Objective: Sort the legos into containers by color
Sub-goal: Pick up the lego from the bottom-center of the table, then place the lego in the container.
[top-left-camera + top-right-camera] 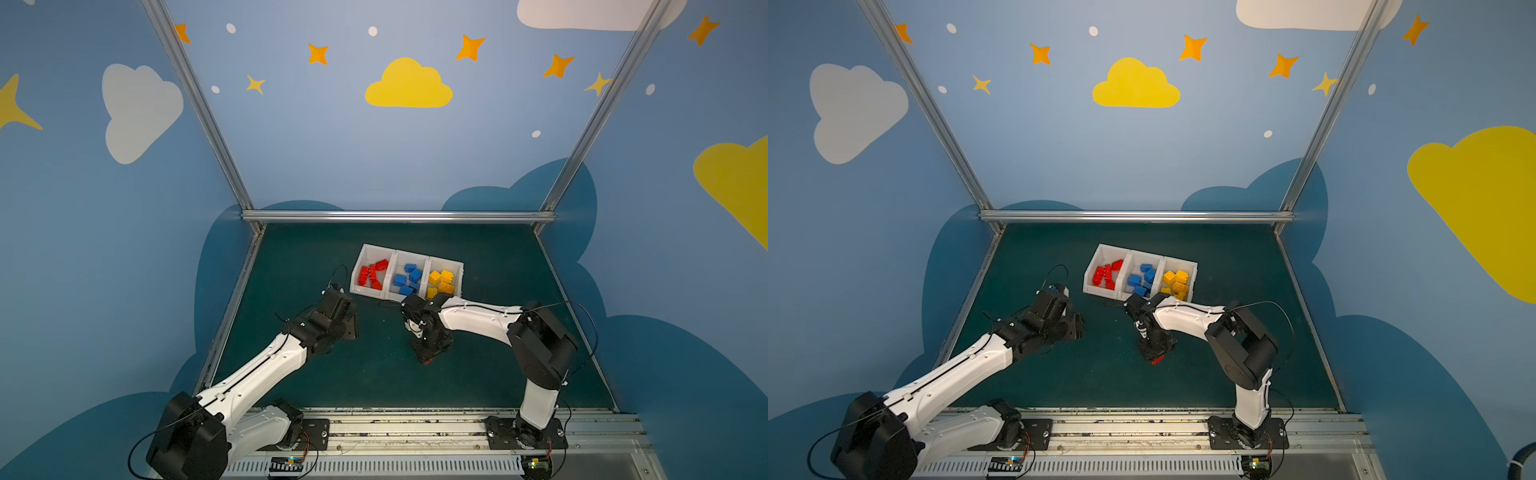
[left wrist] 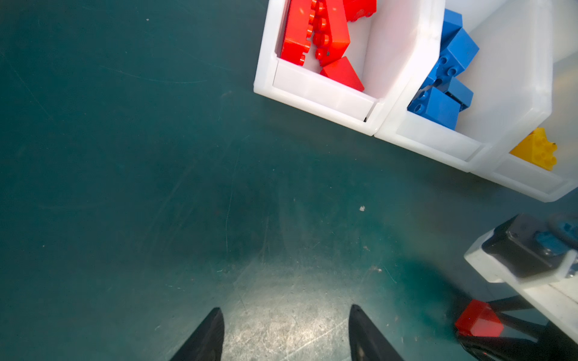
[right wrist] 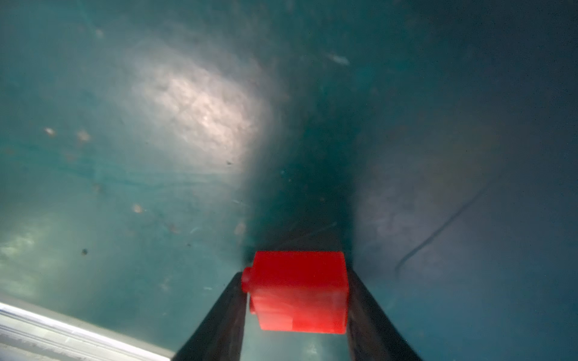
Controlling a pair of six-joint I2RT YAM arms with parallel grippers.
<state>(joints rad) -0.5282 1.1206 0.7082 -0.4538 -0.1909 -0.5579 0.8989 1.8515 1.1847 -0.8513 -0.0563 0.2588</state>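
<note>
A small red lego [image 3: 298, 290] sits between the fingers of my right gripper [image 3: 295, 278], which is shut on it just above the green mat. Both top views show this gripper pointing down at mid-table [image 1: 430, 357] [image 1: 1154, 357], with a sliver of the red lego [image 1: 428, 361] showing under it. My left gripper [image 2: 286, 308] is open and holds nothing; it hovers left of the bins [image 1: 353, 328]. Three joined white containers hold sorted bricks: red legos [image 1: 374, 274], blue legos [image 1: 409, 278] and yellow legos [image 1: 440, 280].
The red bin [image 2: 319, 93], blue bin [image 2: 438, 137] and yellow bin [image 2: 525, 181] stand in a row toward the back of the green mat [image 1: 374, 382]. The right arm's white link [image 1: 478, 316] reaches across in front of the yellow bin. Metal rails border the table.
</note>
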